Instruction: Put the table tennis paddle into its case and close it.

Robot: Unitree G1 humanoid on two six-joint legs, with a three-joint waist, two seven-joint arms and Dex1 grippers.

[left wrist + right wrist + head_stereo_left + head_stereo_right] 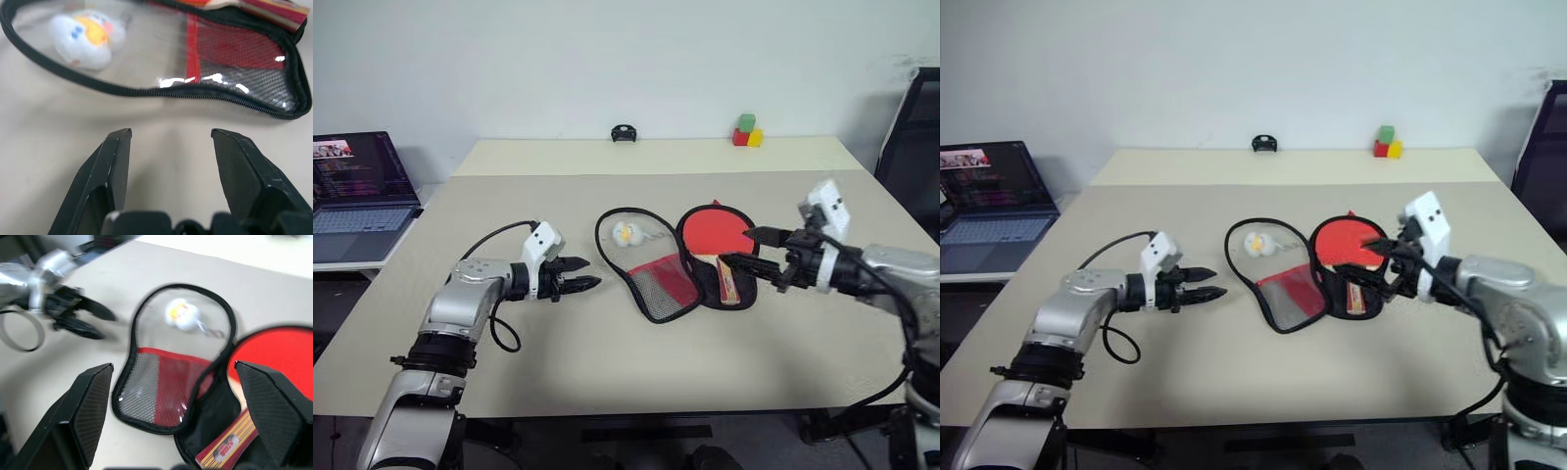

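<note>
Just ahead of the right gripper (747, 247), whose fingers stand wide apart and empty, the table tennis paddle (717, 231) lies in the opened case (658, 284), handle toward the robot, blade away. Left gripper (588, 273), fingers parted, hovers near the case's flap.

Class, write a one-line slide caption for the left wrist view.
Open left gripper hovers over the table before the case, its clear flap showing a small white-yellow toy.
</note>
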